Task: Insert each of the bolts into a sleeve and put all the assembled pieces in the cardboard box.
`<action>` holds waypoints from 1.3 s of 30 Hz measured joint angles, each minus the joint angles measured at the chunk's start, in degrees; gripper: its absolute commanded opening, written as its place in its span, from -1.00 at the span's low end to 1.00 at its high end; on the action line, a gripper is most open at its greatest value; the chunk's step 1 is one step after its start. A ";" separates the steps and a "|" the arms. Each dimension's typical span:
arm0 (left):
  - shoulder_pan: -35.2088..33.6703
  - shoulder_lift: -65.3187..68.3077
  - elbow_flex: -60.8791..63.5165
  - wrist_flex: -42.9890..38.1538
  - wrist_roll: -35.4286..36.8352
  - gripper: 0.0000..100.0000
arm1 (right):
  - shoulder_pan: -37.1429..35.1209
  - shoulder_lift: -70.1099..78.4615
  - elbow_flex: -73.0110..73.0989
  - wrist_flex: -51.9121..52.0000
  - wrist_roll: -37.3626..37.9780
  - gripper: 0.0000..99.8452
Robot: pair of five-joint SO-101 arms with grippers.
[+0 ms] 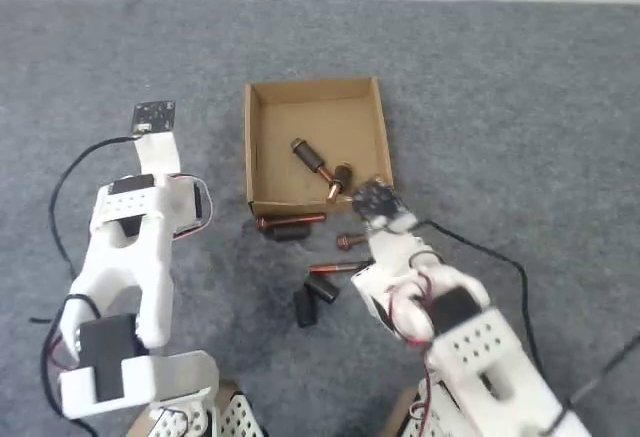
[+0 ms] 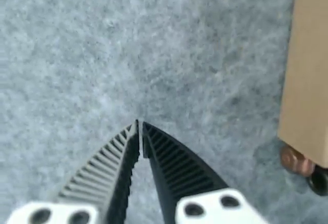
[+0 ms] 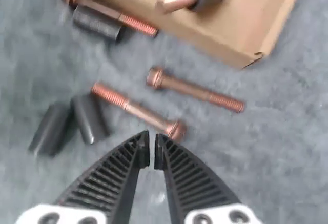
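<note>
Black and ribbed, the right pincer [image 3: 152,142] was clenched on nothing over the grey carpet [image 1: 520,107]. Just beyond its tips lay one bolt [image 3: 137,109], with two sleeves [image 3: 88,119] beside it and a second bolt [image 3: 195,89] farther on. A third bolt [image 1: 290,220] and a sleeve [image 1: 290,234] lay at the near wall of the cardboard box [image 1: 250,137], which held two assembled pieces [image 1: 312,159]. Left of the box, the left pincer [image 2: 140,130] was clenched too, empty.

Overhead, two close wrists; common box [image 1: 330,122]
</note>
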 measured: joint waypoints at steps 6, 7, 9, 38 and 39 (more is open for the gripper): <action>-1.58 0.35 -0.97 0.00 1.93 -0.97 | -0.26 12.84 -12.13 6.24 11.34 -0.98; -1.67 0.35 -0.97 0.00 2.20 -0.97 | -0.26 13.54 -12.48 5.98 11.34 -0.98; -1.85 0.35 -0.97 0.00 2.81 -0.97 | -0.26 14.24 -12.84 4.75 10.90 -0.98; -4.22 11.25 -12.57 5.98 6.33 -0.97 | -11.52 30.24 -16.00 -4.04 1.41 -0.79; -4.22 11.25 -12.57 5.98 6.33 -0.97 | -11.96 30.24 -16.00 -4.04 1.41 -0.79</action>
